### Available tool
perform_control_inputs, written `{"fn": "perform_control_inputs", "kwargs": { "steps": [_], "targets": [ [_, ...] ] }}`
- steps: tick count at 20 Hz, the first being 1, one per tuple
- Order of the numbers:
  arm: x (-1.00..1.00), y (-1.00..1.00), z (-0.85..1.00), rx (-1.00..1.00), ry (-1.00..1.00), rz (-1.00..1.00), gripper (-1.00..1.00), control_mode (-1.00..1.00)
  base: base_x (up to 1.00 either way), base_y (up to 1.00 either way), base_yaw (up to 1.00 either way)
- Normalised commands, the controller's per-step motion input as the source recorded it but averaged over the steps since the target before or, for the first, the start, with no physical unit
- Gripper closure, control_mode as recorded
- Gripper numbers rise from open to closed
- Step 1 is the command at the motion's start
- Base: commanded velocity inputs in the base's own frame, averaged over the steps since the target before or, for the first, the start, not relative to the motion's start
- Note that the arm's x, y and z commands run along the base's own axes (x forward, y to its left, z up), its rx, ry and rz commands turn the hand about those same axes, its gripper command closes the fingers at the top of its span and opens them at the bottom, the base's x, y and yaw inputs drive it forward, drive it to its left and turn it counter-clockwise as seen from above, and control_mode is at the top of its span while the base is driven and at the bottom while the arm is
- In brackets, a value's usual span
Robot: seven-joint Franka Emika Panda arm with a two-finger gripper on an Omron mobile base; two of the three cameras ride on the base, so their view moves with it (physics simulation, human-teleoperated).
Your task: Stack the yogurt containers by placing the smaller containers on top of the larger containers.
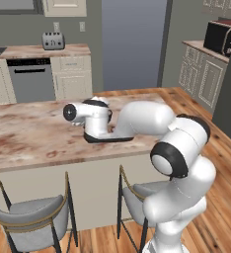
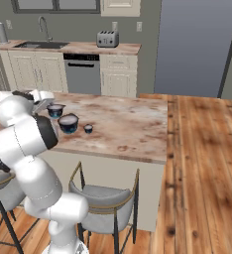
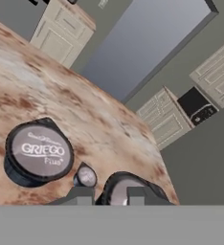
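Gripper of mine sits nearly closed on the medium tub over the island counter, tiny tub and widest tub just beyond.

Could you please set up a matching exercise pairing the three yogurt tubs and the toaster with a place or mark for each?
Things:
1. widest tub
2. medium tub
3. tiny tub
4. toaster

Descriptions:
A. on the back counter by the wall
B. lid reads GRIEGO
C. rightmost of the three in the right base view
D. closest to the fingers in the hand view

Pairs: 1-B, 2-D, 3-C, 4-A
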Motion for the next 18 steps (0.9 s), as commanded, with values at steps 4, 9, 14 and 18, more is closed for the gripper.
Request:
{"fn": "perform_control_inputs", "kwargs": {
  "steps": [4,9,14,18],
  "targets": [
    [-0.03,-0.08,-0.07,-0.01,0.00,0.00,1.00,-1.00,0.00,0.00,0.00],
    [-0.03,-0.01,-0.12,-0.01,0.00,0.00,1.00,-1.00,0.00,0.00,0.00],
    [0.00,0.00,-0.19,-0.03,0.00,0.00,1.00,-1.00,0.00,0.00,0.00],
    [0.00,0.00,-0.15,-0.02,0.00,0.00,1.00,-1.00,0.00,0.00,0.00]
  ]
}}
